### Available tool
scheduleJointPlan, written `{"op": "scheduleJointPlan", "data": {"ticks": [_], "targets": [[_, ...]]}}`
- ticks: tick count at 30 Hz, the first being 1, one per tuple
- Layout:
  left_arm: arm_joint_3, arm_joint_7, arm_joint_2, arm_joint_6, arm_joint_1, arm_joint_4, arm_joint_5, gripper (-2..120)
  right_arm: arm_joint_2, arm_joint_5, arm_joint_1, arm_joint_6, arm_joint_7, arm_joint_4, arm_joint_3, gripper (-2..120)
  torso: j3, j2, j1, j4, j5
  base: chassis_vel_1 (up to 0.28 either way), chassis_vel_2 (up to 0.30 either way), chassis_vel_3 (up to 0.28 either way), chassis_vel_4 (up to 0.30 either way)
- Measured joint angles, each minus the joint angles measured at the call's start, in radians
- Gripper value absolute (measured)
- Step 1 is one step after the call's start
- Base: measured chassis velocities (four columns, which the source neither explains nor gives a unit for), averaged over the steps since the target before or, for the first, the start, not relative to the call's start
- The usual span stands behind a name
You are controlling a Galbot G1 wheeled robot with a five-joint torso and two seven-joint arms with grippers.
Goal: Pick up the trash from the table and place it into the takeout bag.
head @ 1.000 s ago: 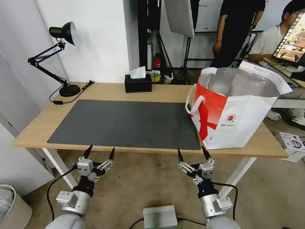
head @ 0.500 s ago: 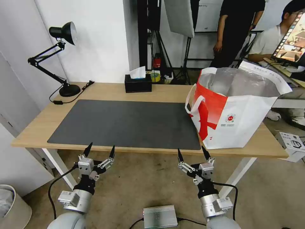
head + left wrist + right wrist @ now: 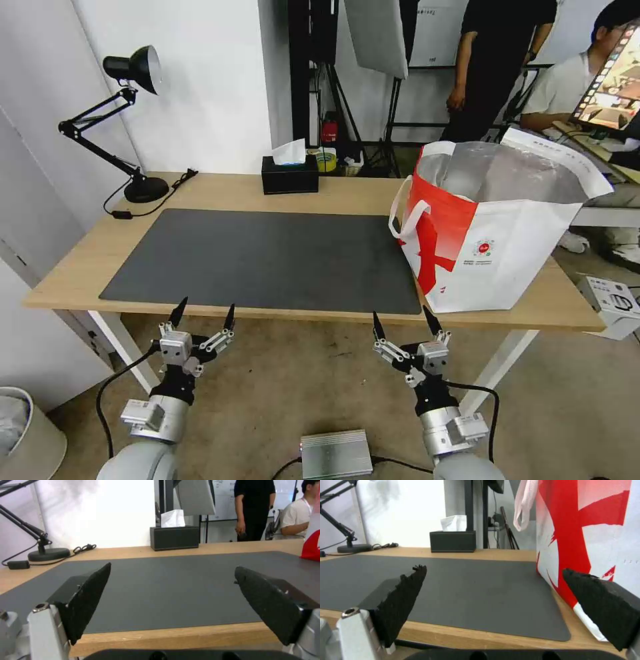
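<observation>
The takeout bag (image 3: 513, 253), white with a red band and foil lining, stands open at the right end of the table (image 3: 73, 267); its red and white side fills the right part of the right wrist view (image 3: 583, 530). The dark grey mat (image 3: 267, 257) lies bare. The trash bin is on the floor at the left. My left gripper (image 3: 205, 307) hangs open just in front of the table's front edge, above table height, near the mat's left corner, with nothing between its fingers (image 3: 90, 590). My right gripper (image 3: 401, 315) is open too, in front of the front edge by the bag's near corner, also holding nothing (image 3: 493, 569).
A black tissue box (image 3: 289, 175) sits at the back middle and a black desk lamp (image 3: 133, 73) at the back left, its cable on the wood. A silver box (image 3: 335, 453) lies on the floor between my arms. People stand behind the table.
My left gripper has drifted slightly to the left, still open. The right gripper and the bag have not moved.
</observation>
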Motion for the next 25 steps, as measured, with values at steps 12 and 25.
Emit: {"op": "scheduleJointPlan", "data": {"ticks": [12, 25], "targets": [[0.000, -0.001, 0.001, 0.001, 0.000, 0.000, 0.000, 100, 0.000, 0.000, 0.000, 0.000, 0.000, 0.000, 0.000, 100, 0.000, 0.000, 0.000, 0.0000, 0.0000, 0.000, 0.000, 0.000, 0.000], [0.000, -0.002, 0.001, 0.002, 0.001, -0.001, 0.000, 100, 0.000, 0.000, 0.000, 0.000, 0.000, 0.000, 0.000, 100, 0.000, 0.000, 0.000, 0.0000, 0.0000, 0.000, 0.000, 0.000, 0.000]]}}
